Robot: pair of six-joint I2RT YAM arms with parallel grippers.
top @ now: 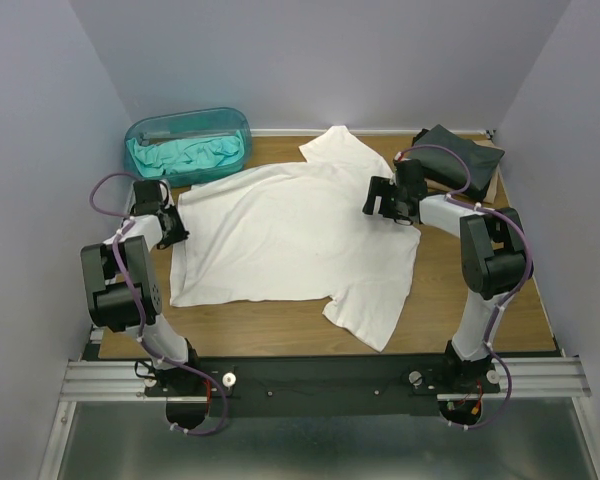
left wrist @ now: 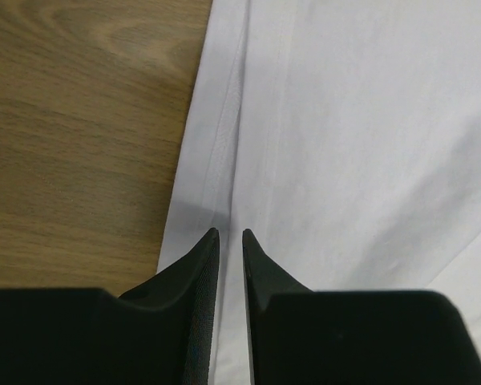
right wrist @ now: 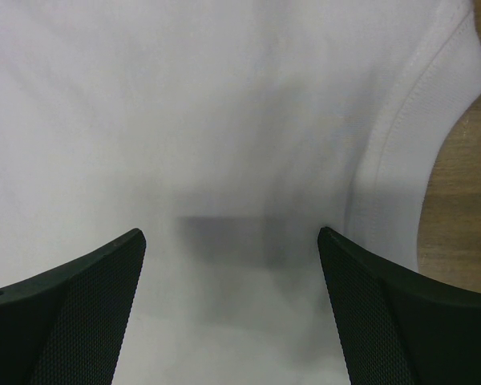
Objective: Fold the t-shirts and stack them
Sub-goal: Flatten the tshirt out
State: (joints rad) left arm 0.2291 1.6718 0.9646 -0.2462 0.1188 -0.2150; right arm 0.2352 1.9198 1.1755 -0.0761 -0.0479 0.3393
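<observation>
Lab test booth: plain grey walls (top: 380,60), alu rail (top: 100,380), wood tabletop (top: 450,290).

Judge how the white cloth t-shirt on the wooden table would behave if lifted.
Probably floppy: the white cloth t-shirt lies flat with soft wrinkles, so a lifted edge should sag. Pushed, it would likely bunch rather than slide whole across the wooden table.

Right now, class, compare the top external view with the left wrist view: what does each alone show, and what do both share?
Top external only: the teal tub, the dark folded shirts, the open right gripper. Left wrist only: the hem stitching and how narrowly the left gripper stands. Both: that gripper, the white t-shirt, the wooden table.
</observation>
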